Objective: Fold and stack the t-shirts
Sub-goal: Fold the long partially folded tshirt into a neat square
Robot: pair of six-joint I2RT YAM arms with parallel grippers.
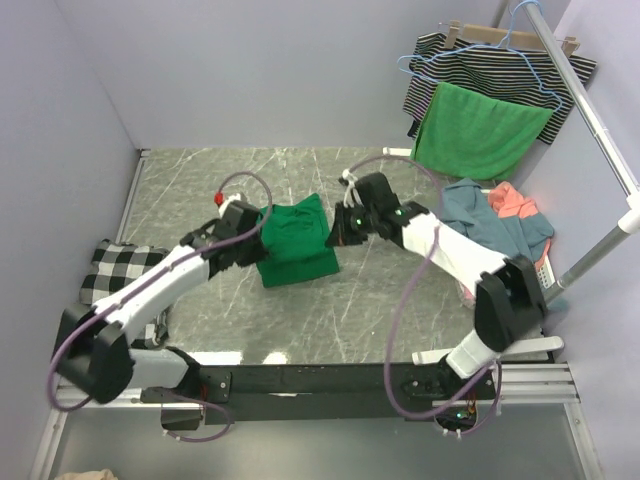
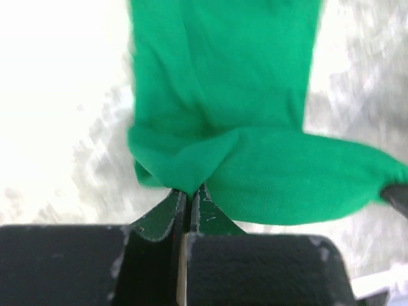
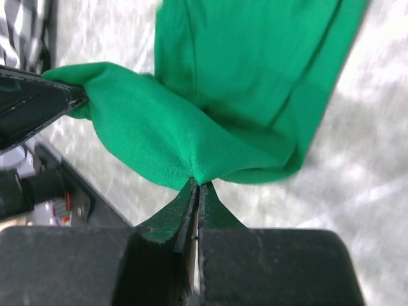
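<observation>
Pinched the green t-shirt [image 1: 298,245] mid-frame — left claw [image 1: 262,237] at its left side, right claw [image 1: 336,238] at its right — arms stretched inward.

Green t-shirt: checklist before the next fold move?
1. Left gripper shut on green t-shirt: ok.
2. Right gripper shut on the same shirt: ok.
3. Cloth smooth between the grips: not ok, bunched at both.
4. Layers pinched in each grip: cannot tell.
5. Blue t-shirt and coral t-shirt lying apart from the green one: ok.
</observation>
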